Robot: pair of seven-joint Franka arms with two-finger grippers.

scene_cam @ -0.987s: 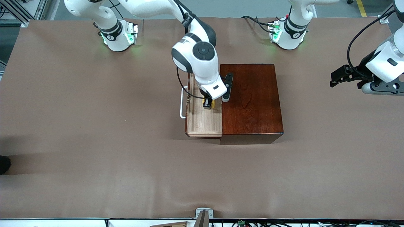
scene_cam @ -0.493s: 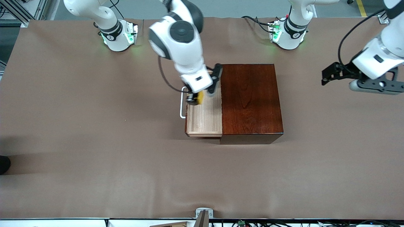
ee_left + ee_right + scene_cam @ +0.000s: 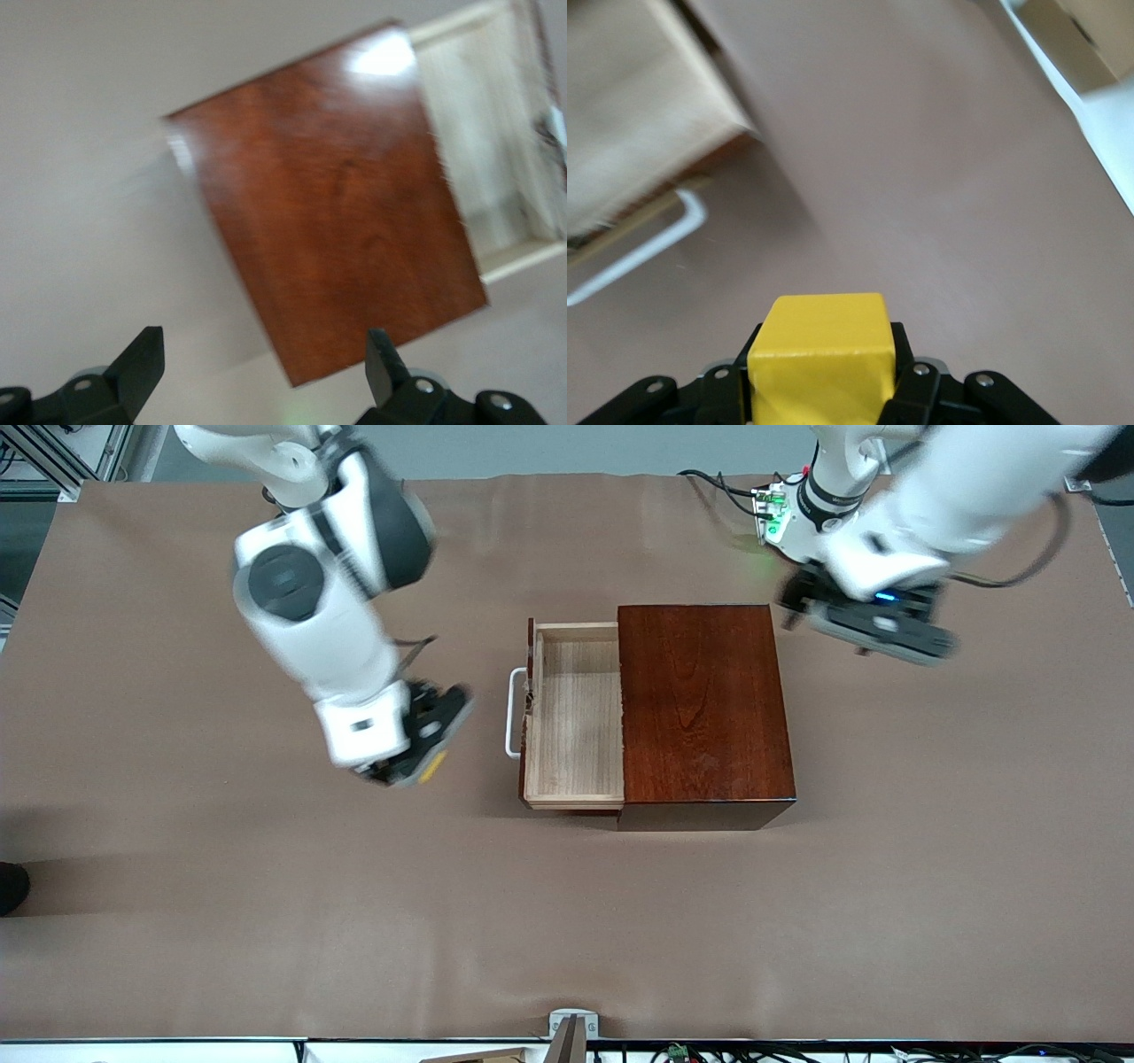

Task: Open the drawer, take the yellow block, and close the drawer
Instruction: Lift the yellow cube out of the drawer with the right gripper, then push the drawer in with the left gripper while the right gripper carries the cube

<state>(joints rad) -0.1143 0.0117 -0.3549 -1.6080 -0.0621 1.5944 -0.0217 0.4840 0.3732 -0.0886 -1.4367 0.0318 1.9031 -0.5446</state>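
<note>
The drawer stands pulled out of the dark reddish-brown box, its pale inside bare and its white handle toward the right arm's end. My right gripper hangs over the brown table beside the handle, shut on the yellow block. The right wrist view shows the yellow block clamped between the black fingers of the right gripper, with the drawer and handle off to one side. My left gripper hovers by the box's corner at the left arm's end. In the left wrist view the left gripper is open, over the box.
Brown paper covers the table. The two arm bases stand along the edge farthest from the front camera. A small metal mount sits at the nearest edge. A white table edge shows in the right wrist view.
My right gripper lifted the yellow block out of the drawer and carried it past the handle toward the right arm's end. The left arm swung in toward the box.
</note>
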